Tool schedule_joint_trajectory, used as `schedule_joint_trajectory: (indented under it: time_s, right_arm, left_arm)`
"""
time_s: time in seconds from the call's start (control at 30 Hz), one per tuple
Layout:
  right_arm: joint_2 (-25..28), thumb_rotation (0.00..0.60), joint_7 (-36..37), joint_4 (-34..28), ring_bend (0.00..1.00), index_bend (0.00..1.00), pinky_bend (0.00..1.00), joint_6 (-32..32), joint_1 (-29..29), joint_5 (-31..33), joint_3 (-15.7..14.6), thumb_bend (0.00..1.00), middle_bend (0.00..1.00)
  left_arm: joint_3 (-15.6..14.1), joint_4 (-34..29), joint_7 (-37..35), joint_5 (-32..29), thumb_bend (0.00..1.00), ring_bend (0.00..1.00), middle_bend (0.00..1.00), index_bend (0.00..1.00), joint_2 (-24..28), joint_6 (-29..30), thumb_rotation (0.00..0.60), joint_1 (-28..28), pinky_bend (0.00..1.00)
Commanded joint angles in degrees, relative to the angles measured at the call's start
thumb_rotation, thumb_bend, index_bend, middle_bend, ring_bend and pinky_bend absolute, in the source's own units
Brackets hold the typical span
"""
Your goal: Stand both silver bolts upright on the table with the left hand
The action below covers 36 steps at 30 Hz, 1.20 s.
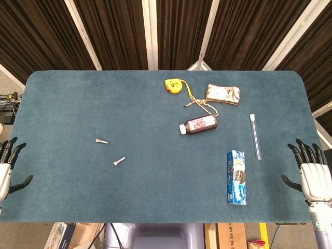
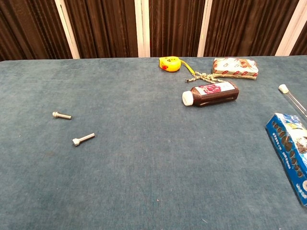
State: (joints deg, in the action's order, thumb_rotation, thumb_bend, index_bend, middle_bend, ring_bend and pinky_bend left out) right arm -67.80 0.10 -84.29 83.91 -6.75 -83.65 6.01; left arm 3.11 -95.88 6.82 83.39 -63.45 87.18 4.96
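Observation:
Two silver bolts lie flat on the blue table's left half. The farther bolt [image 1: 101, 141] [image 2: 62, 115] points left-right. The nearer bolt [image 1: 119, 161] [image 2: 83, 139] lies at a slant, a short way right of and closer than the first. My left hand [image 1: 5, 171] hangs open beyond the table's left edge, well away from both bolts, holding nothing. My right hand [image 1: 314, 176] stands open off the right edge, fingers spread. Neither hand shows in the chest view.
On the table's right half lie a yellow tape measure [image 1: 174, 85], a knotted rope [image 1: 203, 105], a snack packet [image 1: 223, 94], a brown bottle [image 1: 198, 125] on its side, a glass tube [image 1: 255, 136] and a blue box [image 1: 236, 177].

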Motion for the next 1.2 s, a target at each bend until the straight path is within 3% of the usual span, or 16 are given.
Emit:
schedule_joint_trajectory:
  time_s: [0.03, 0.23, 0.37, 0.67, 0.9, 1.2]
  right_arm:
    - [0.2, 0.600, -0.1, -0.5, 0.12, 0.16, 0.00, 0.5, 0.2, -0.4, -0.1, 0.17, 0.08]
    - [0.2, 0.600, -0.7, -0.8, 0.12, 0.16, 0.00, 0.3, 0.1, -0.2, -0.1, 0.17, 0.08]
    - [0.1, 0.600, -1.1, -0.9, 0.12, 0.16, 0.00, -0.1, 0.1, 0.0, -0.2, 0.17, 0.08]
    - [-0.2, 0.600, -2.1, -0.9, 0.12, 0.16, 0.00, -0.6, 0.0, 0.7, -0.2, 0.17, 0.08]
    - [-0.7, 0.600, -3.8, -0.9, 0.12, 0.16, 0.00, -1.1, -0.1, 1.2, -0.3, 0.17, 0.08]
    - [-1.2, 0.600, -5.1, -0.7, 0.12, 0.16, 0.00, -1.6, -0.2, 2.0, -0.2, 0.17, 0.08]
  left_arm:
    - [0.1, 0.2, -0.3, -0.1, 0.31, 0.00, 0.00, 0.16, 0.0, -0.6, 0.600, 0.2, 0.00]
    - [2.1, 2.6, -1.6, -0.9, 0.31, 0.00, 0.01, 0.19, -0.9, -2.8, 0.600, 2.5, 0.00]
    - [4.4, 2.7, 0.5, -3.9, 0.31, 0.00, 0.01, 0.20, 0.0, -10.3, 0.600, 7.6, 0.00]
    - [8.7, 2.7, 13.2, -12.6, 0.34, 0.00, 0.02, 0.25, -0.7, -25.3, 0.600, 19.3, 0.00]
    - [8.8, 8.5, 20.6, -19.3, 0.35, 0.00, 0.03, 0.27, -5.4, -36.5, 0.600, 28.3, 0.00]
    - [7.7, 17.1, 20.6, -21.6, 0.37, 0.00, 0.05, 0.30, -13.6, -39.7, 0.600, 33.1, 0.00]
